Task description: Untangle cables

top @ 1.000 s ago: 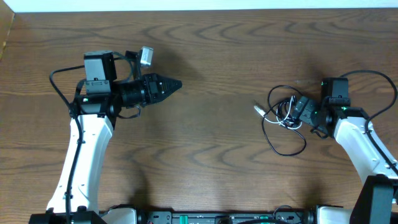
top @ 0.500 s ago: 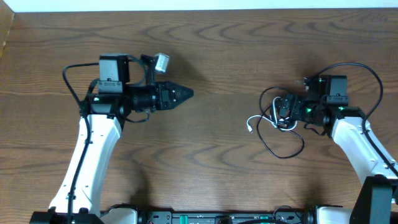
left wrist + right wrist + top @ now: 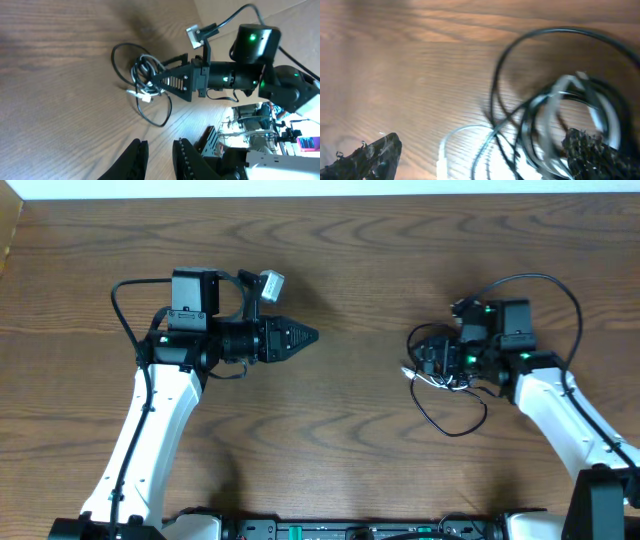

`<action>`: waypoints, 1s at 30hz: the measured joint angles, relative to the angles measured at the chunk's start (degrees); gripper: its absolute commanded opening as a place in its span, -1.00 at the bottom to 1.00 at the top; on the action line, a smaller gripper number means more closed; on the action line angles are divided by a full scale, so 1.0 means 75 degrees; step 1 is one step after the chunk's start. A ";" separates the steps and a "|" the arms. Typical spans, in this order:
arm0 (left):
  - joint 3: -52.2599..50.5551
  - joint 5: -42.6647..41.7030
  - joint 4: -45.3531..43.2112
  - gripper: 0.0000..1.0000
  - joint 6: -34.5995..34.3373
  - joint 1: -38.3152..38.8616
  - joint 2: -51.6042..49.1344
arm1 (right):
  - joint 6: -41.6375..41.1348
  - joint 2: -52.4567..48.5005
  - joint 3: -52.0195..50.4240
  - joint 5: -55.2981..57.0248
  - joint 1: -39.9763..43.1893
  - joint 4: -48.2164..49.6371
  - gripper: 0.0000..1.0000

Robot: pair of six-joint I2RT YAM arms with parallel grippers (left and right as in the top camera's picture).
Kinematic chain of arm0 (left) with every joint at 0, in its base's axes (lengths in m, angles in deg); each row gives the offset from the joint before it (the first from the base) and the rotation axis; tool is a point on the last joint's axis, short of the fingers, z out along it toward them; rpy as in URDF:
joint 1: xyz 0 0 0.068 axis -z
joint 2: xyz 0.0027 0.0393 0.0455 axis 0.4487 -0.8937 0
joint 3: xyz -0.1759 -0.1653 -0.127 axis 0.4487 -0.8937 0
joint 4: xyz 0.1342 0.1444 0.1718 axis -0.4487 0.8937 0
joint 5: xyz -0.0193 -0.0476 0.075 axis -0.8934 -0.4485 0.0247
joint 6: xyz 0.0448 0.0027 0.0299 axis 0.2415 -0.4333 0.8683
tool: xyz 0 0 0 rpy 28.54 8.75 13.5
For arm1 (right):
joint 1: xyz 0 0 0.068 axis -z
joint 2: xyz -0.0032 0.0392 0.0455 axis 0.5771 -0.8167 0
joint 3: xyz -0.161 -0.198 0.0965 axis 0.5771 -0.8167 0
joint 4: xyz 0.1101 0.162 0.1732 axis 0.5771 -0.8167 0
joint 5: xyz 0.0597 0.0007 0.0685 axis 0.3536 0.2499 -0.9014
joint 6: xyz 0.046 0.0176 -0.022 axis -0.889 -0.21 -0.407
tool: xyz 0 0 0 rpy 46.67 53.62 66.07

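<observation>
where thin cables (image 3: 142, 82) coil in loops, wood (image 3: 350, 270) grain runs wavy.

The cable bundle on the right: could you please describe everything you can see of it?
The cable bundle is a thin black cord and a thin white cord coiled together in small loops, lying on the wooden table. One black loop trails toward the robot, and a white plug end pokes out. The open right gripper straddles it.
</observation>
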 measured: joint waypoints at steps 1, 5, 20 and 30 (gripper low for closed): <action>0.0000 0.0055 0.0079 -0.56 0.0017 0.0000 0.0000 | 0.0000 0.0000 0.0000 0.0006 -0.0079 0.0012 0.98; 0.0000 0.0283 0.0586 -0.56 0.0297 0.0000 -0.0003 | -0.0143 0.0000 0.0000 0.0443 -0.0318 -0.0122 0.52; 0.0000 0.0466 0.0857 -0.35 0.0810 0.0000 -0.0003 | -0.0851 -0.0326 0.0032 0.0067 -0.0388 0.0854 -0.98; -0.0306 0.0877 0.0597 -0.14 0.0901 0.0000 -0.0385 | -0.0262 0.0530 0.1102 -0.1096 -0.0388 -0.0227 -0.98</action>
